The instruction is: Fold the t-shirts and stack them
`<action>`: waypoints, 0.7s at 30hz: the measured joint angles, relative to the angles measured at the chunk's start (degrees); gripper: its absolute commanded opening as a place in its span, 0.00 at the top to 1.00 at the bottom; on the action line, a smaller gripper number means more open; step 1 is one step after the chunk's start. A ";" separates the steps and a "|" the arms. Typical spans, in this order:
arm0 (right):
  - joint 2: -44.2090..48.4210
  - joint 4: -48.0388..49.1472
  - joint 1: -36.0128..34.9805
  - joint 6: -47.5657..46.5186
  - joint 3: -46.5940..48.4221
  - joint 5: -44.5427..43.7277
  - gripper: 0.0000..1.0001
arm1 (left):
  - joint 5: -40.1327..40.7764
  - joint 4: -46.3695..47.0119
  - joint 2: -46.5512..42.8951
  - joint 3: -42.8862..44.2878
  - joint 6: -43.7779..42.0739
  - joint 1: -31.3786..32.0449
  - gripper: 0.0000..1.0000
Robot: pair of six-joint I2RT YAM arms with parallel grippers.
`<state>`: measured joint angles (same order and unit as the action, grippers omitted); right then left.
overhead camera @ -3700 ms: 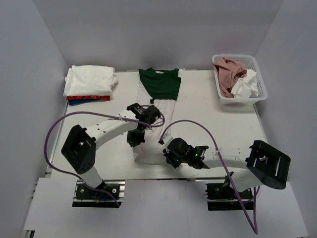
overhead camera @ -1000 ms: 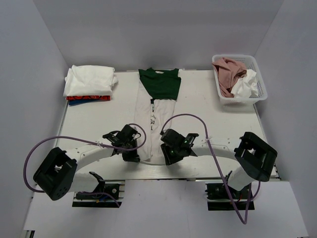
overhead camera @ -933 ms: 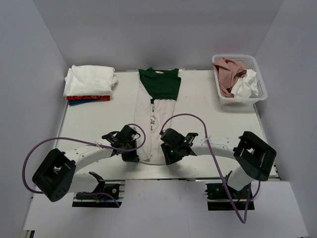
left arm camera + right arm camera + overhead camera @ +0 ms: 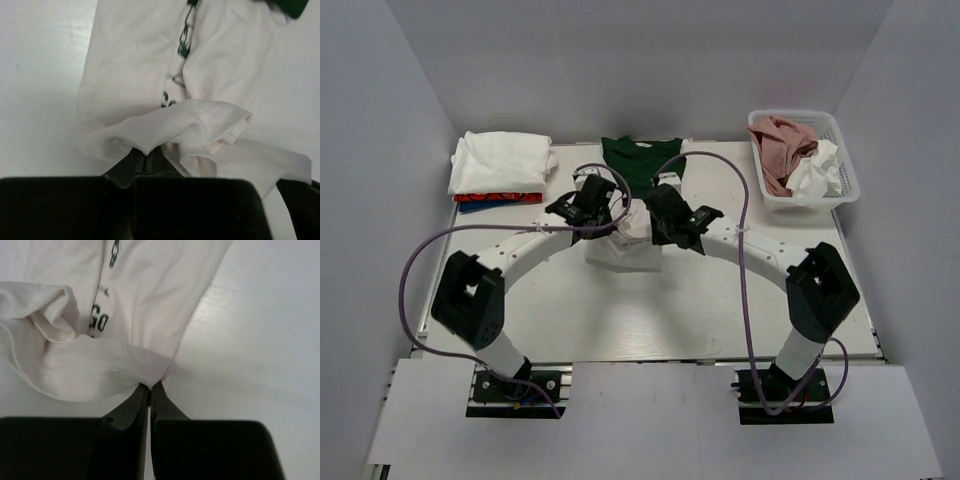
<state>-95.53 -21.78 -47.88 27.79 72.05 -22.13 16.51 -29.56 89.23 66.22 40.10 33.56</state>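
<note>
An off-white printed t-shirt point(image 4: 625, 250) lies lengthwise at mid-table, its near hem lifted and carried toward the far end. My left gripper point(image 4: 603, 212) is shut on the hem's left corner; the pinched cloth shows in the left wrist view point(image 4: 165, 125). My right gripper point(image 4: 650, 212) is shut on the right corner; the cloth point(image 4: 95, 370) drapes from its jaws. The off-white shirt's dark green collar and shoulder part lies at the far end. Folded white, red and blue shirts point(image 4: 500, 170) are stacked at the far left.
A white lattice basket point(image 4: 840, 160) at the far right holds a dusty pink shirt point(image 4: 782, 140) and a white shirt point(image 4: 817, 172). Purple cables arc above both arms. The table's near edge point(image 4: 640, 355) runs between the arm bases.
Both grippers have moved from the near edge to the far middle, carrying the off-white shirt's hem with them, so the shirt is now folded over itself.
</note>
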 measured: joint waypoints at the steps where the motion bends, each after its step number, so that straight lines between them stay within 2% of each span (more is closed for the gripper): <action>1: -1.36 -0.24 0.92 -0.57 1.55 -0.15 1.00 | 0.11 -0.28 2.43 2.14 -0.50 -0.83 1.00; 6: -8.48 0.13 4.68 -2.89 9.03 0.68 1.00 | -0.87 0.57 10.58 9.29 -3.91 -3.98 1.00; 16: -19.76 -0.24 10.38 -5.35 19.78 4.57 1.00 | -3.23 2.84 19.82 18.34 -9.77 -6.86 1.00; 18: -22.21 -0.37 11.32 -5.53 22.21 5.35 1.00 | -3.72 2.60 22.08 20.52 -10.38 -7.26 0.93; 19: -23.12 -0.39 11.69 -5.55 23.08 5.66 0.99 | -3.82 2.43 23.43 21.92 -10.67 -7.61 0.83; 20: -24.15 -0.42 12.22 -5.55 24.02 5.99 0.81 | -3.93 2.21 24.98 23.41 -11.08 -8.00 0.71; 21: -25.07 -0.52 12.63 -5.51 24.83 6.38 0.67 | -3.98 1.68 26.45 24.90 -11.41 -8.46 0.52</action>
<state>-120.60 -22.31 -35.24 22.28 96.88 -15.75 12.53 -27.88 115.68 91.11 28.69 25.10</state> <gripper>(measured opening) 0.137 0.226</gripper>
